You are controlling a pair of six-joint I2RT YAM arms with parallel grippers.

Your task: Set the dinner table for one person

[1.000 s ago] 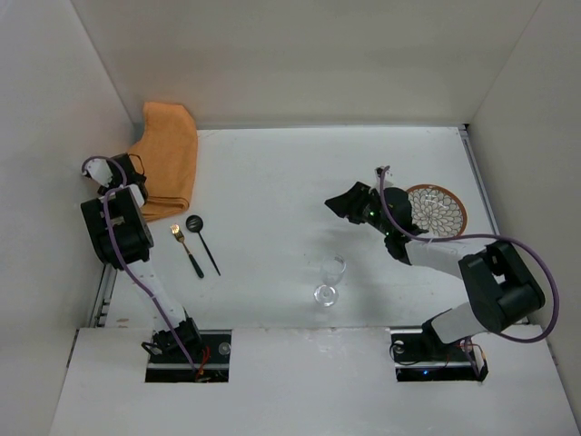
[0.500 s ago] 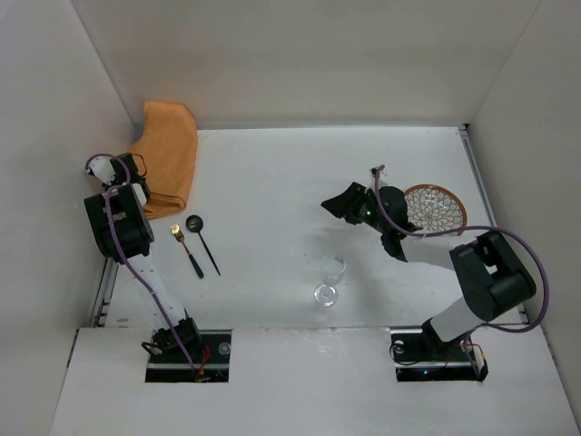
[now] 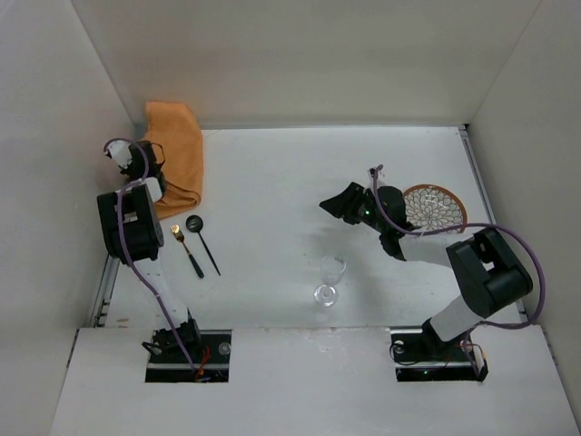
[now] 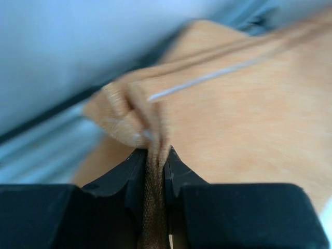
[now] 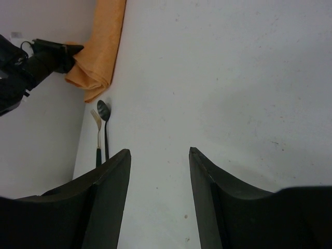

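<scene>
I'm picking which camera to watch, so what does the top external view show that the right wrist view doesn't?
Only the top external view shows the wine glass and the patterned plate beside the right arm. Only the right wrist view shows, up close, the open and empty gap between the fingers of the right end effector. Both show the orange cloth at the far left of the dinner table, with the fork and spoon lying side by side near it.
</scene>
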